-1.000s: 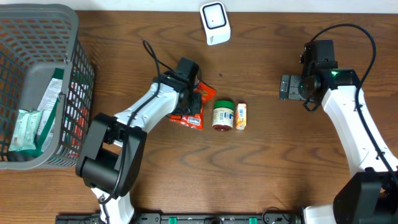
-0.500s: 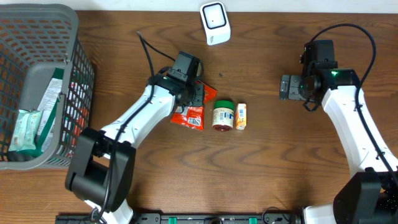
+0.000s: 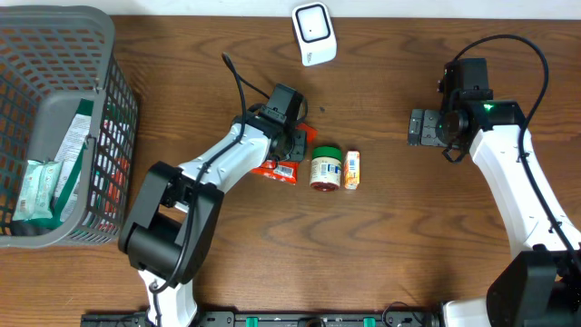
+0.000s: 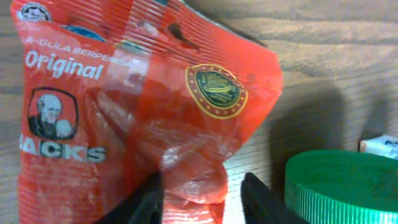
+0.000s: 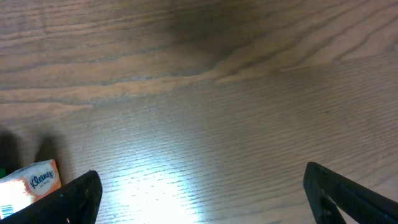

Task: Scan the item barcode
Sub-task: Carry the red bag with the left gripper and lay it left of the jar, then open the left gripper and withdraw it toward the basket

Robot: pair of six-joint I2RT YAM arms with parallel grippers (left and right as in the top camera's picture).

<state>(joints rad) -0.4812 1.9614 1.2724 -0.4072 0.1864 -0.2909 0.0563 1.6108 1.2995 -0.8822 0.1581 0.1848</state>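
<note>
Left claw (image 4: 202,198) spread, straddling the near end of the red candy bag (image 4: 143,106) | bag lies on the table (image 4: 323,62), long axis running ahead of the fingers (image 4: 147,208) | right claw (image 5: 200,180) spread wide, well apart; left arm nearer

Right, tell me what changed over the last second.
The left gripper shifted slightly right, toward the green-lidded jar, and opened from a closed pinch, so it now sits loosely around the red candy bag, which barely moved. The jar, small orange box, scanner, basket and the open right gripper stayed put.
</note>
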